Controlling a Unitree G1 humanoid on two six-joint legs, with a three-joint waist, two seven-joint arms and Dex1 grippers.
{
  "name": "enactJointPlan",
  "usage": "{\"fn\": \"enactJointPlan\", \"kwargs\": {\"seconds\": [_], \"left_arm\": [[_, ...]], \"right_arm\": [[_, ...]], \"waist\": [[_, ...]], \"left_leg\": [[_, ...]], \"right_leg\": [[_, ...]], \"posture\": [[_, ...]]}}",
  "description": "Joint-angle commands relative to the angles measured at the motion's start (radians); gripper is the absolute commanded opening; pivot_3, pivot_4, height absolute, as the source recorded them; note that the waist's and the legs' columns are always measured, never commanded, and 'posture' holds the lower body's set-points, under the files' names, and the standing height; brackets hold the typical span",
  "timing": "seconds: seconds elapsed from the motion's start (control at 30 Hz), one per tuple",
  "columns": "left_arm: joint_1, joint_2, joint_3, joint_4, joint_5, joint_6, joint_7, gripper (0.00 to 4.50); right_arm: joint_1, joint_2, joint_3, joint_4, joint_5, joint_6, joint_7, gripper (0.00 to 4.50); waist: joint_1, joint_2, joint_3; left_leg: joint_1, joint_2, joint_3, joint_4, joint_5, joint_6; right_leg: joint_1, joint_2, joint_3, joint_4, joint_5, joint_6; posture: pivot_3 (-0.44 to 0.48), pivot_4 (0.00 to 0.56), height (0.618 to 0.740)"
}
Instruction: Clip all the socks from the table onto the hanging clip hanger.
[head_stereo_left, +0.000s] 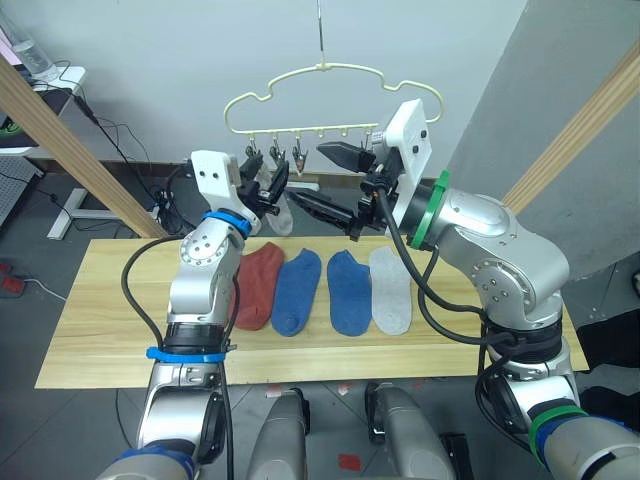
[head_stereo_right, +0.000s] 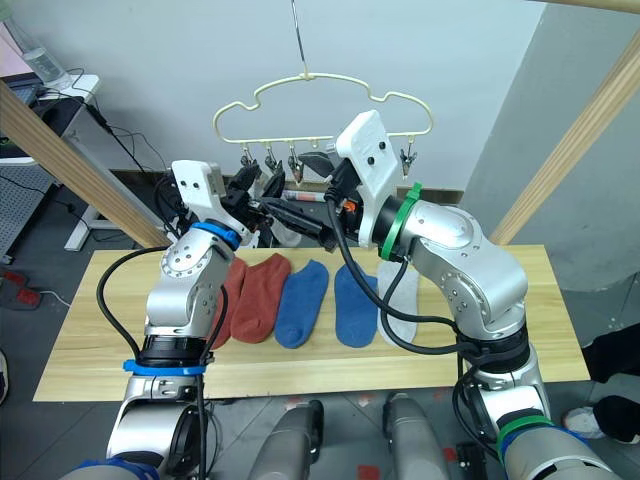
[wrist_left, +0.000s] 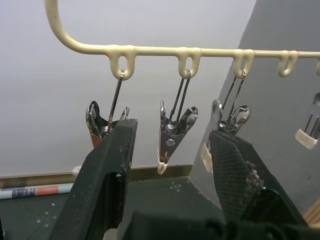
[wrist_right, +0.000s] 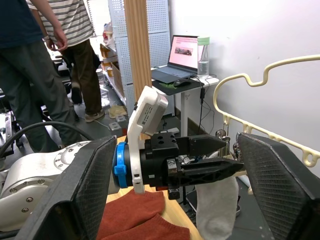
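Reaching up under the hanger (head_stereo_left: 325, 100), the left claw (head_stereo_left: 268, 185) has its fingers spread, a clip (wrist_left: 172, 135) hanging between them in the left wrist view. A grey sock (head_stereo_left: 283, 212) hangs just beside this claw, its top at the leftmost clips; whether a clip grips it or the claw touches it cannot be told. In the right wrist view the same sock (wrist_right: 216, 205) hangs below the left claw's fingers.

The right claw (head_stereo_left: 335, 180) is raised near the hanger's middle clips, pointing toward the left claw, its jaws wide apart and holding nothing. One finger lies up at the clip row, the other lower, near the hanging sock.

Below both claws, on the worktop (head_stereo_left: 100, 320), the other socks lie side by side: a red sock (head_stereo_left: 262, 283), partly behind the left arm, then a blue sock (head_stereo_left: 296, 290), a second blue sock (head_stereo_left: 349, 290) and a second grey sock (head_stereo_left: 390, 290). In the right eye view another red sock (head_stereo_right: 232, 285) shows beside the first.

The hanger hangs by its thin hook (head_stereo_left: 320, 35) in front of a pale wall. Wooden poles (head_stereo_left: 70, 150) slant at either side. A person (wrist_right: 30, 60) stands in the background of the right wrist view.
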Motion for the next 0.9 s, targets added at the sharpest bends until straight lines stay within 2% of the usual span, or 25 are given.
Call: {"fn": "enactJointPlan", "kwargs": {"seconds": [0.03,0.9], "left_arm": [[-0.027,0.002,0.003,-0.003,0.009,-0.030,-0.003,2.47],[-0.125,0.004,0.004,0.160,0.053,-0.151,-0.014,2.47]], "right_arm": [[-0.011,0.001,-0.001,-0.047,0.015,-0.016,-0.005,4.04],[-0.006,-0.009,-0.005,-0.053,0.027,-0.007,-0.027,4.04]], "waist": [[0.000,0.000,0.000],[-0.007,0.000,0.000]], "left_leg": [[0.000,0.000,0.000,0.000,0.000,0.000],[0.000,0.000,0.000,0.000,0.000,0.000]], "right_leg": [[0.000,0.000,0.000,0.000,0.000,0.000],[0.000,0.000,0.000,0.000,0.000,0.000]], "posture": [[-0.054,0.286,0.740],[-0.070,0.290,0.740]]}}
